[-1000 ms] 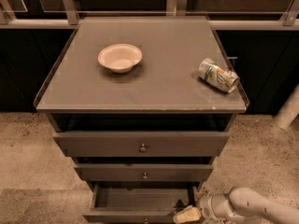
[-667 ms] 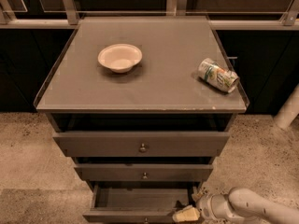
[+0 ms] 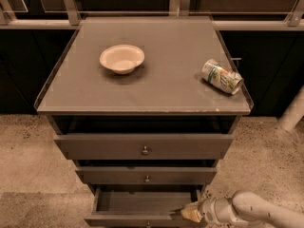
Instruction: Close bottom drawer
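The bottom drawer (image 3: 127,219) is the lowest and narrowest of the cabinet's three. It is pulled out, and its grey-brown inside shows empty. Its tiny knob (image 3: 148,224) sits at the frame's lower edge. My gripper (image 3: 189,214), with yellowish tips, reaches in from the lower right on a white arm (image 3: 256,212). It sits at the right end of the drawer's front panel, at or just over its top edge. Whether it touches the panel I cannot tell.
The mid drawer (image 3: 146,175) and the wide top drawer (image 3: 144,146) stand slightly out above. On the cabinet top (image 3: 166,87) are a white bowl (image 3: 121,58) and a can lying on its side (image 3: 221,76). Speckled floor lies on both sides.
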